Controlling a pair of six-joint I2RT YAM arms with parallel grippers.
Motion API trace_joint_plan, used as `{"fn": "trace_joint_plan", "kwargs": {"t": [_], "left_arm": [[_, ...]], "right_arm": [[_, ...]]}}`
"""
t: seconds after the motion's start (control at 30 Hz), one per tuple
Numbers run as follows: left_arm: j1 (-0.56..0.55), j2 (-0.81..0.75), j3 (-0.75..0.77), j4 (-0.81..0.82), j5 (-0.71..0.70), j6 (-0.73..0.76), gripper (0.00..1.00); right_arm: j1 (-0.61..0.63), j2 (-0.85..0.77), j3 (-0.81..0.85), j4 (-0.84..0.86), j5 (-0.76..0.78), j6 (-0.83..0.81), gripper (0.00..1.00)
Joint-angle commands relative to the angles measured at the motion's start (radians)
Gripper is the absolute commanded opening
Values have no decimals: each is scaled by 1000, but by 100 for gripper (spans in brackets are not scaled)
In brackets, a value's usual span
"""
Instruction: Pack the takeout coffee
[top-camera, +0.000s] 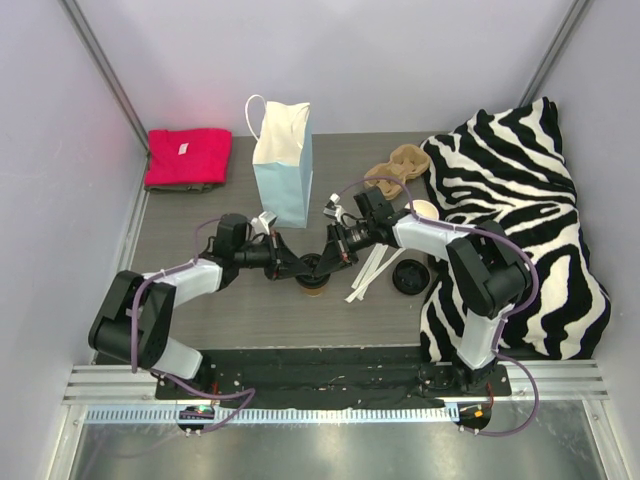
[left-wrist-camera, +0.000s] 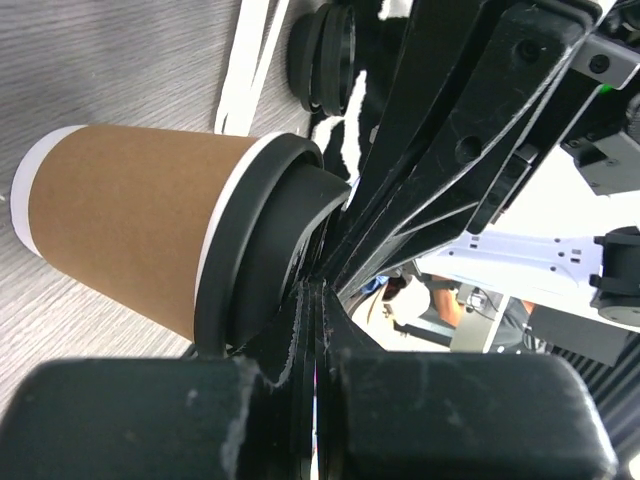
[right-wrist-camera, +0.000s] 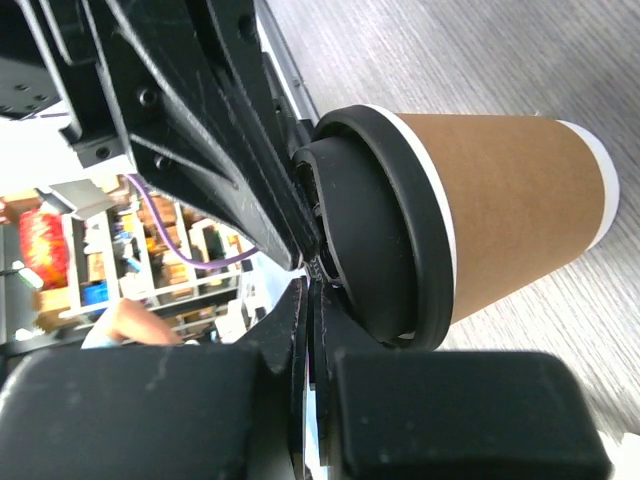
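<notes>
The takeout coffee (top-camera: 316, 287), a tan paper cup (left-wrist-camera: 130, 225) with a black lid (left-wrist-camera: 262, 262), stands on the table between the two arms, mostly hidden under them in the top view. My left gripper (top-camera: 306, 268) is shut, and its closed tips (left-wrist-camera: 318, 288) rest against the top of the lid. My right gripper (top-camera: 330, 254) is also shut, meeting the lid (right-wrist-camera: 385, 235) from the other side at the same spot (right-wrist-camera: 318, 272). Nothing shows between either pair of fingers. In the right wrist view the cup (right-wrist-camera: 515, 195) stands on the grey tabletop.
A light blue paper bag (top-camera: 283, 165) stands open behind the grippers. The brown pulp carrier (top-camera: 398, 165) and a lidless cup (top-camera: 425, 210) sit at the right, by a zebra cloth (top-camera: 520, 200). A loose black lid (top-camera: 410, 277) and white sticks (top-camera: 370, 272) lie nearby. A red cloth (top-camera: 187, 158) lies far left.
</notes>
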Motion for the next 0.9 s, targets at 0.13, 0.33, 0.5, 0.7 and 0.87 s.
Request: {"fn": "trace_joint_plan", "kwargs": {"t": [0.13,0.33,0.5,0.7,0.87], "left_arm": [[21,74,-24,-3,-55,25,0],[21,81,-20,-26,-66,37,0],[19,98,-17,-56,-81,39,0],[19,138,-14,-73,-94,48,0],[19,175,-1,-104,-106,60,0]], "right_arm": [[-23,77,-26,8,33,-7,1],[-43,129,-41,17,53,33,1],[-49,133,-67,22,130,67,1],[-57,168,-69,28,153,70,1],[-64,185,-73,25,181,68,1]]}}
